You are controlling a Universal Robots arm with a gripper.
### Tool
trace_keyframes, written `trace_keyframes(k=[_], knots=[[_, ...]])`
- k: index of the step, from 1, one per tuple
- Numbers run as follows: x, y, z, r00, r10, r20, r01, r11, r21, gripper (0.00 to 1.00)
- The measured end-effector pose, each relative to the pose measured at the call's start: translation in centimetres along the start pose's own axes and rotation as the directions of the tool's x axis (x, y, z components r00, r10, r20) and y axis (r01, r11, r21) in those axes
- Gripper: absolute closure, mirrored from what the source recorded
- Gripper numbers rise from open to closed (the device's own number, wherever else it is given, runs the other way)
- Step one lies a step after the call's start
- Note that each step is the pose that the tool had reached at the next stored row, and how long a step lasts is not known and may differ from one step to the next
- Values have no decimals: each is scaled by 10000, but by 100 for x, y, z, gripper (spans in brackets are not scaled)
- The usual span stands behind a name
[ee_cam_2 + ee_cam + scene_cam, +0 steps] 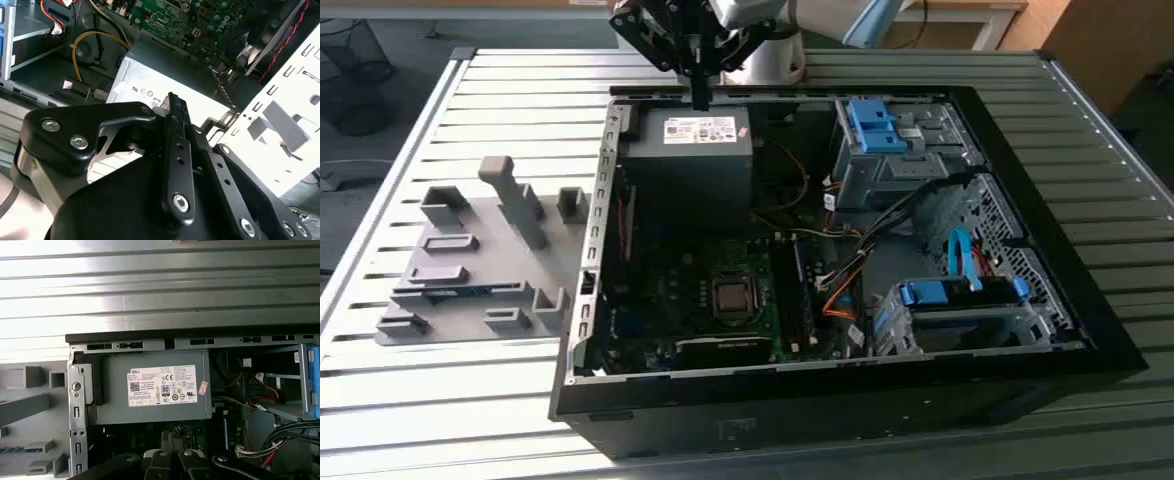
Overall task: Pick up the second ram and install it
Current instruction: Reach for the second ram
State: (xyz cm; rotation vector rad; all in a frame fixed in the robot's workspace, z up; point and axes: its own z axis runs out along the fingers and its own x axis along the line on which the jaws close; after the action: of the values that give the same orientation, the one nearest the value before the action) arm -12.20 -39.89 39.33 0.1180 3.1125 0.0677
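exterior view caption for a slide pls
Claw hovers over the power supply in the open pc case, blue ram stick lying in the grey holder at the exterior view's left

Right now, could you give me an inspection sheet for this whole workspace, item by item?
Surface: slatted metal table carrying an open computer case and a grey holder tray.
Job's things: second ram, a blue stick lying in the holder tray, not yet picked up.
Clutter: nothing seen.
Grippers: gripper hovers above the power supply end of the case, fingers shut, holding nothing.
Cables: orange, black and blue cables run inside the case.
Surroundings: wooden furniture behind the table.
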Motion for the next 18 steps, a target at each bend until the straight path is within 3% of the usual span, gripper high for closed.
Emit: trace_keyframes(k=[18], knots=[[53, -4, -2, 10000, 0, 0, 0, 10000, 1, 89]])
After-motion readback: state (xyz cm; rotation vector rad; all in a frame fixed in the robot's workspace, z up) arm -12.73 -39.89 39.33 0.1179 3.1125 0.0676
